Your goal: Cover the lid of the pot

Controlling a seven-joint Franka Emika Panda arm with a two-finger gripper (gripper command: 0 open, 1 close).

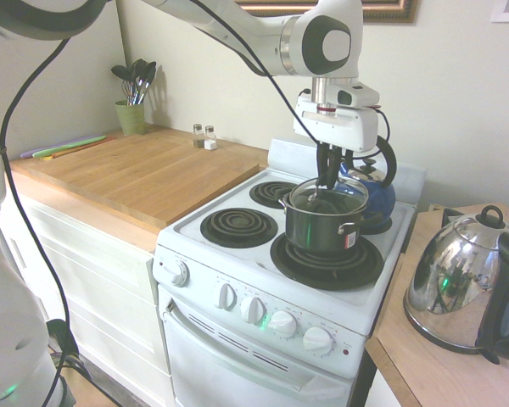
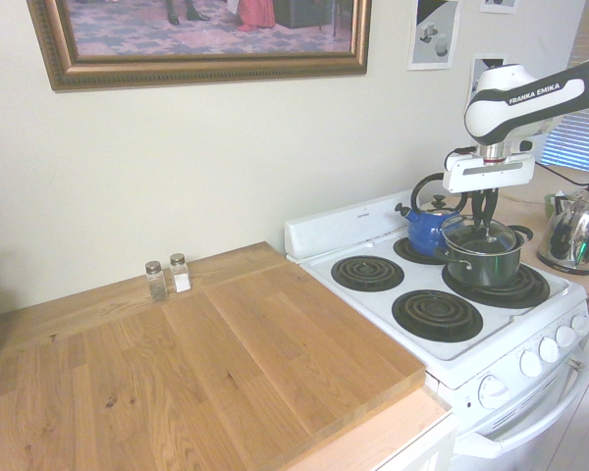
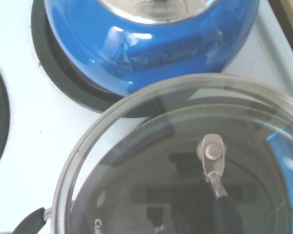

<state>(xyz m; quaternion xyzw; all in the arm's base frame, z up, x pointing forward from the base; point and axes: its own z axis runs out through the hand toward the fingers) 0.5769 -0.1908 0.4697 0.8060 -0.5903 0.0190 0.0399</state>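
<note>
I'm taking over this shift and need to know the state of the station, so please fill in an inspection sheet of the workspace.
Surface: white stove with coil burners, beside a wooden counter
Lid: glass with a metal rim, at the pot's top; whether fully seated, cannot tell
Pot: dark, on a front burner, sticker on its side
Clutter: blue kettle on a back burner; chrome kettle; two shakers; utensils in a green pot
Hand: shut on the lid's knob, above the pot
Cables: black cable hanging along the arm
Surroundings: framed picture on the wall, window blinds
</note>
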